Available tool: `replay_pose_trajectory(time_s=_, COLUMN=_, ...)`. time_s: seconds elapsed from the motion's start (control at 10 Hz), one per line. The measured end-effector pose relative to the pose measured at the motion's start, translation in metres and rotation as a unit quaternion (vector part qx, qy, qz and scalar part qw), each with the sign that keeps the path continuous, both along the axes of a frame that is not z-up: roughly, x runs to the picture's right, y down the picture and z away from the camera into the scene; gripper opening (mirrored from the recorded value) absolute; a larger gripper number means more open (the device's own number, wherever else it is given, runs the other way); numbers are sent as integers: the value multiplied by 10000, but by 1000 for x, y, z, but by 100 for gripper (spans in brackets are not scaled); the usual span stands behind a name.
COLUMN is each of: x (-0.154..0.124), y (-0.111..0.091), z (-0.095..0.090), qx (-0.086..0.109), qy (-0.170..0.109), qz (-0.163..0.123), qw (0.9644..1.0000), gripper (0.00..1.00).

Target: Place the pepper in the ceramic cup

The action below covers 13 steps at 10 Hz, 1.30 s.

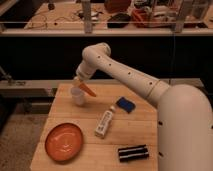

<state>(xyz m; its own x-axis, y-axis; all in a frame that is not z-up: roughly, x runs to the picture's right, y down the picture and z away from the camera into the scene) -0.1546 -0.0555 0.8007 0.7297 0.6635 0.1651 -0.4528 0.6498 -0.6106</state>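
The slim orange pepper hangs tilted just above and to the right of the small white ceramic cup, which stands upright near the far left of the wooden table. My gripper is at the end of the white arm, right above the cup, and shut on the pepper's upper end. The pepper's tip points down to the right, past the cup's rim.
A large round orange plate lies at the front left. A white tube-shaped bottle lies in the middle. A blue block sits right of the cup. A black flat object lies at the front.
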Motion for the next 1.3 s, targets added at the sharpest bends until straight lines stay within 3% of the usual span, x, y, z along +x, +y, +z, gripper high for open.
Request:
replay_pose_trajectory(time_s=0.2, x=-3, y=-17, z=4, qx=316, qy=-466, qz=116, qw=9983, gripper=0)
replay_pose_trajectory(time_s=0.7, x=-11, y=-57, z=-21, qx=739, qy=-868, qz=77, qw=9934, gripper=0)
replay_pose_trajectory(time_s=1.3, x=-31, y=-82, z=-48, qx=1290, qy=-1445, qz=62, qw=9810, gripper=0)
